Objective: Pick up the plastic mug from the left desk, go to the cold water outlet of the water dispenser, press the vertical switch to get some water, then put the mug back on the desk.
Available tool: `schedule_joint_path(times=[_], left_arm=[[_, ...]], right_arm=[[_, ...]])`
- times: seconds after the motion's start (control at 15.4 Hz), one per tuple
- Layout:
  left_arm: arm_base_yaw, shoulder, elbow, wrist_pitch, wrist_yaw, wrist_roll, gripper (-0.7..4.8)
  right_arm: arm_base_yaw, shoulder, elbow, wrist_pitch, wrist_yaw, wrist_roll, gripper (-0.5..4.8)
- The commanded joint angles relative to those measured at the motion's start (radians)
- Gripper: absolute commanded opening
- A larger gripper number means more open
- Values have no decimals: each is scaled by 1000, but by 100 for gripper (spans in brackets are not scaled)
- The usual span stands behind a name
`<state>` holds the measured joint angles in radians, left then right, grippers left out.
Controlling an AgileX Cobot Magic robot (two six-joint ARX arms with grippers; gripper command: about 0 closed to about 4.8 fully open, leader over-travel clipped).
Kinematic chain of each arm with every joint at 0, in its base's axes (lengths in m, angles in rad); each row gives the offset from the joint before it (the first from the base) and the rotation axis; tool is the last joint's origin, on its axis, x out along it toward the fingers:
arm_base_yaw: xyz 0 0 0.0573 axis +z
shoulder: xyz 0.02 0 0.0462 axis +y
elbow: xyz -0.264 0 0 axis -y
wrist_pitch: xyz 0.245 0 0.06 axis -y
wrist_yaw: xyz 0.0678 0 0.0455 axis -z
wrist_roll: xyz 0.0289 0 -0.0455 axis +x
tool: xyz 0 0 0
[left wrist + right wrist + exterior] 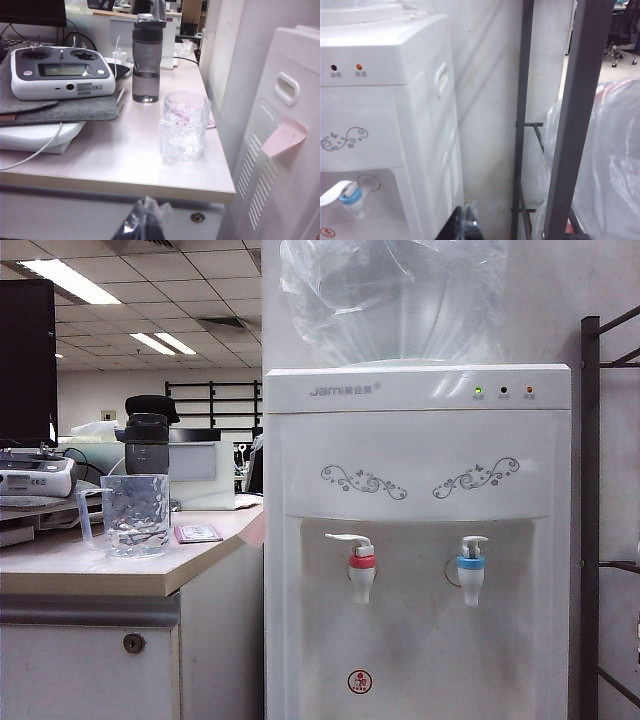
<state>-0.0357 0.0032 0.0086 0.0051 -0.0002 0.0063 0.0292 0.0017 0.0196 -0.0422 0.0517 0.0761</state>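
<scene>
Water dispenser (417,540) stands just right of the left desk (60,575), with the plastic mug (135,515) upright on the desk near its front edge, a black-lidded bottle (147,443) right behind it. The cold water outlet (470,570) sits right of the red-collared tap (360,566), its vertical switch (473,543) upright. Left claw (145,220) hangs before the desk front, pressed together and empty; right claw (462,225) hangs beside the dispenser's right flank, its state unclear
</scene>
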Motion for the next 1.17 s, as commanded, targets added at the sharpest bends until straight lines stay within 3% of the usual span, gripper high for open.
schedule_joint_path(times=[0.07, 0.26, 0.52, 0.72, 0.85, 0.91, 0.98, 1.04, 1.11, 1.17], left_arm=[[-1, -1, 0, 12, 0, -2, -6], [-1, -1, 14, 55, -27, -3, -6], [-1, 24, 159, 11, -84, -34, -6], [-1, 203, 310, 14, -86, -33, -5], [-1, 486, 448, 130, -74, -46, -6], [-2, 640, 512, 182, 11, -47, -6], [-2, 673, 523, 200, 32, -48, -6], [-2, 737, 545, 234, 53, -51, -6], [-2, 840, 565, 275, 89, -74, -6], [-3, 855, 565, 274, 94, -74, -6]], right_arm=[[0, 1, 5, 23, -2, 2, 3], [0, 1, 39, 68, -2, 32, -1], [0, 46, 218, 36, -2, 59, -1], [0, 241, 400, 47, -15, 58, -1], [2, 505, 629, 47, -214, 59, -1], [4, 617, 723, 46, -355, 62, -1], [5, 633, 735, 47, -372, 68, -1], [36, 678, 772, 45, -396, 85, -1], [229, 735, 797, 47, -394, 80, -1], [310, 750, 797, 39, -389, 80, -1]])
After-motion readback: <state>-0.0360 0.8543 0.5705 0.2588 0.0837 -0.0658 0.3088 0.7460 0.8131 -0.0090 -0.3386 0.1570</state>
